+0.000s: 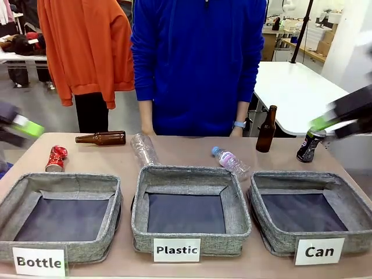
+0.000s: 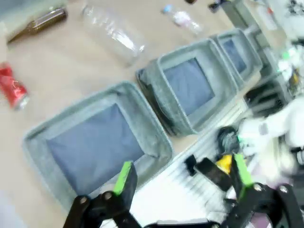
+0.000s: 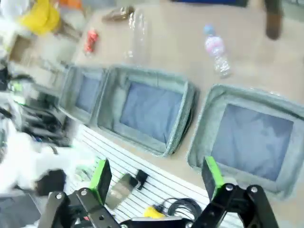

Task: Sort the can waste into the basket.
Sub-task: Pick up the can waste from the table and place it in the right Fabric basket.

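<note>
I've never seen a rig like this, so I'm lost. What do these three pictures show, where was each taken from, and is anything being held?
Two robot arms work at a tan table, facing a person in a blue sweater. The front picture looks across the table from between the arms. The other two come from wrist cameras looking along each arm's two-fingered pincer: the left pincer and the right pincer, black with green pads. Both are open and hold nothing. Nearest stand three grey woven-fabric baskets: the Bottle basket, Plastic basket and Can basket. Behind them are a crushed red metal can, a black metal can, a lying brown glass bottle, an upright brown glass bottle, a large clear plastic bottle and a small blue-capped plastic bottle.
</note>
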Tool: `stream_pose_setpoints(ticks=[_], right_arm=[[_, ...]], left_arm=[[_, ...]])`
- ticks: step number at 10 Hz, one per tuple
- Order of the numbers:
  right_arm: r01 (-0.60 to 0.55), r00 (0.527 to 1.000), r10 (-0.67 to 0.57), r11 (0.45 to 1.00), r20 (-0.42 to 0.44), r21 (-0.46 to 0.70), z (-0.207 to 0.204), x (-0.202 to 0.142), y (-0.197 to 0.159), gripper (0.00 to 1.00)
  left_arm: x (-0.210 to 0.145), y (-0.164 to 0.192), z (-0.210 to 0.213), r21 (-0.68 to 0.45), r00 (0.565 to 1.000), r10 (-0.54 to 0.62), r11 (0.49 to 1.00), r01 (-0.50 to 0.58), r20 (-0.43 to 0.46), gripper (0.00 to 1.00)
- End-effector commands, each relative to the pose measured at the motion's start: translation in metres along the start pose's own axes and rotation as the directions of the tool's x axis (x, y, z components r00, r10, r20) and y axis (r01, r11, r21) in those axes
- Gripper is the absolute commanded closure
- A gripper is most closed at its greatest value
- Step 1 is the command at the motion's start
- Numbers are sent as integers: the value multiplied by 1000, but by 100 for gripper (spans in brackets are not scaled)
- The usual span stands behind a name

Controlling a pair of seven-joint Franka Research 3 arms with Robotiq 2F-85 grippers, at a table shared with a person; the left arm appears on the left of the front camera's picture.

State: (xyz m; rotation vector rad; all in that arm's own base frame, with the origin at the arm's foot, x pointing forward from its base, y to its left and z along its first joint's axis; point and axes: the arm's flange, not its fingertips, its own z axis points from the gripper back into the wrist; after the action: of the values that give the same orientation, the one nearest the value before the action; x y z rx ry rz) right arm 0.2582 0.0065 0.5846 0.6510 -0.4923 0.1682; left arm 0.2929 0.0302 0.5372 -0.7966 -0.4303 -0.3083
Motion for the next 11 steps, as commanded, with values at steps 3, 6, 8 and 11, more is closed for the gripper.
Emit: stream_pose_setpoints(ticks=[3,6,8,11], right_arm=[[363,857,-428,896,286,255,46,-74,-156,0],[408,842,-464,882,276,237,106,-59,-177,0],[408,842,-464,882,276,237,106,-59,-177,0],[408,842,-464,882,276,237,106,-59,-177,0]], left_arm=[[-55,144,56,-176,881,363,930,-322,304,0],[-78,157,80,-161,862,409,912,-377,298,0],[-78,157,80,-161,862,409,912,-377,298,0],[-78,157,80,-161,862,409,912,-377,298,0]])
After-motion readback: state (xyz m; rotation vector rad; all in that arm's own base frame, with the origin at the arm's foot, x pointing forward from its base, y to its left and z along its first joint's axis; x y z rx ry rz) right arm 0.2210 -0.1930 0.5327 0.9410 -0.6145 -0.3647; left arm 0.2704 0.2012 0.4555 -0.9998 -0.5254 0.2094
